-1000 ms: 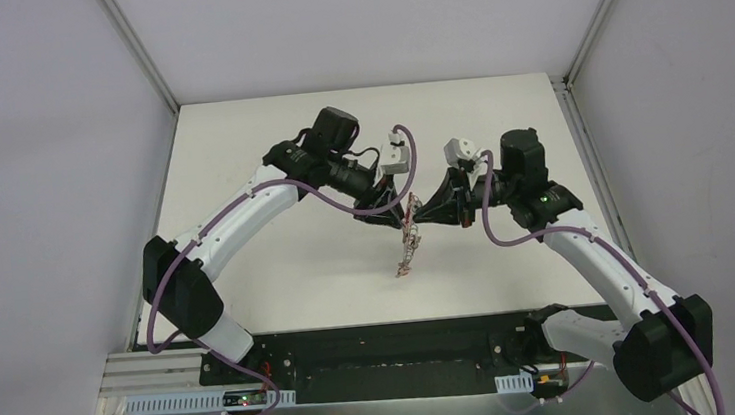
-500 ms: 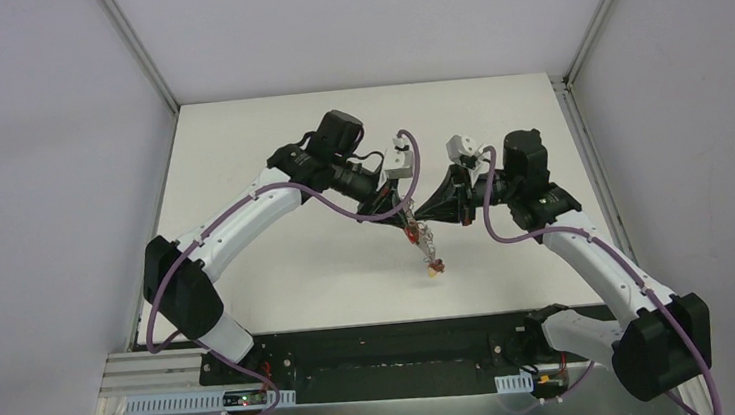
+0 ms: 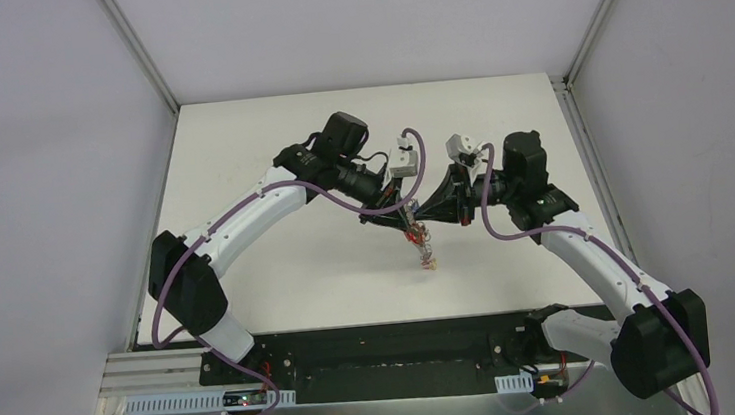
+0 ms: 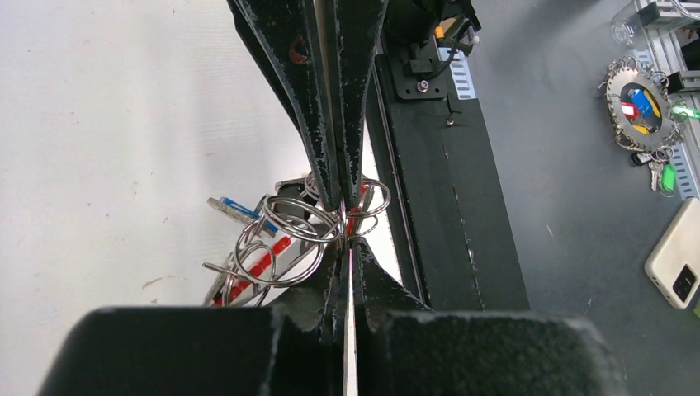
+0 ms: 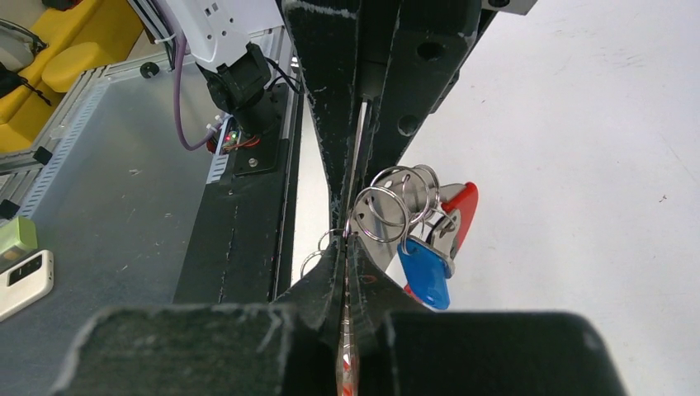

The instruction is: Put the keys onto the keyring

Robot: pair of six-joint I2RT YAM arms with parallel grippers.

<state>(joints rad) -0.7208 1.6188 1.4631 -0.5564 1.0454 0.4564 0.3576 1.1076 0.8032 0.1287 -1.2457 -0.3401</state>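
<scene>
The keyring (image 3: 425,249), a bunch of grey metal rings with red and blue pieces, hangs in the air over the middle of the table. My left gripper (image 3: 409,219) and right gripper (image 3: 422,219) meet tip to tip above it. In the left wrist view my left gripper (image 4: 345,241) is shut on a wire ring of the keyring (image 4: 281,241), with the right gripper's fingers (image 4: 323,124) opposite. In the right wrist view my right gripper (image 5: 347,241) is shut on a ring of the keyring (image 5: 393,208). A blue-headed key (image 5: 426,272) and the red band (image 5: 464,206) hang beside it.
The black base strip (image 4: 450,190) runs along the table's near edge. Beyond it, off the table, lie a round metal holder with more keys (image 4: 634,103) and a phone (image 4: 678,266). The white table (image 3: 278,265) spreads under both arms.
The left gripper has shut on the ring. Both grippers moved slightly right, and the hanging bunch swung from lower left to lower right, then settled closer under the tips.
</scene>
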